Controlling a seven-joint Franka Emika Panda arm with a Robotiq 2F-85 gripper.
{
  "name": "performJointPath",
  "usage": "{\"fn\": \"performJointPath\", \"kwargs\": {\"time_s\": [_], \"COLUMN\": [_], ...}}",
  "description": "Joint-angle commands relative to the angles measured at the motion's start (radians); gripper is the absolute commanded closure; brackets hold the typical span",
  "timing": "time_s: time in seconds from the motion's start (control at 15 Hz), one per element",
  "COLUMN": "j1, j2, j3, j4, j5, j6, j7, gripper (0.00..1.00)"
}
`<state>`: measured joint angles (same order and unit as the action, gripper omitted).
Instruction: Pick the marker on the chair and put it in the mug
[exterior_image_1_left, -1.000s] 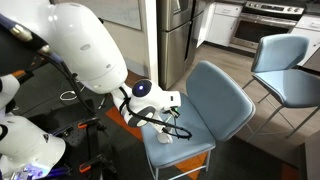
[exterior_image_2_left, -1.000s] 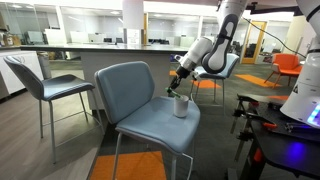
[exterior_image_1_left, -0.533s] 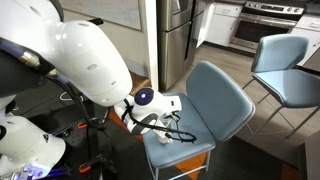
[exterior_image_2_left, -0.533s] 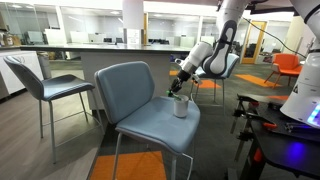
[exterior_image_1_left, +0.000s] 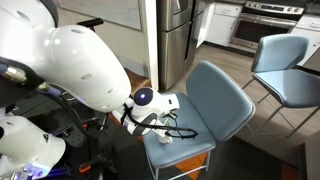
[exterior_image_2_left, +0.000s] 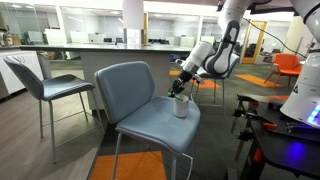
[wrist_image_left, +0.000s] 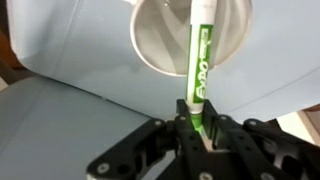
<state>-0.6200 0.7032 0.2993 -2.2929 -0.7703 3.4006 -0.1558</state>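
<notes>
Gripper is pinching the marker, whose far end pokes past the mug rim at 12 o'clock. There's open chair seat at 9 o'clock.

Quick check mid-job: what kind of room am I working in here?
Probably an office kitchen or break area: a stainless fridge and oven show in an exterior view, and glass-walled rooms lie beyond a long counter.

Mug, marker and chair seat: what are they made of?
The mug looks like glazed ceramic or maybe plastic: plain white, smooth, with a soft sheen inside. The marker looks like glossy plastic, green and white with printed lettering. The chair seat looks like padded vinyl or smooth fabric, matte light blue; I cannot tell which.
</notes>
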Motion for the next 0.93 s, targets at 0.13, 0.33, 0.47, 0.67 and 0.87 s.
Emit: {"fn": "performJointPath", "kwargs": {"time_s": [0.13, 0.33, 0.47, 0.67, 0.87], "j1": [-0.053, -0.071, -0.084, -0.095, -0.054], "j2": [-0.019, -0.021, -0.023, -0.038, -0.094], "j3": [0.025, 0.036, 0.049, 0.076, 0.067], "j4": [-0.011, -0.014, -0.017, -0.020, -0.017], "j5": [-0.032, -0.046, -0.062, -0.051, 0.015], "j6": [-0.053, -0.065, -0.091, -0.154, -0.257], "j7": [-0.006, -0.006, -0.007, 0.007, 0.067], "gripper": [0.95, 0.95, 0.55, 0.45, 0.22]}}
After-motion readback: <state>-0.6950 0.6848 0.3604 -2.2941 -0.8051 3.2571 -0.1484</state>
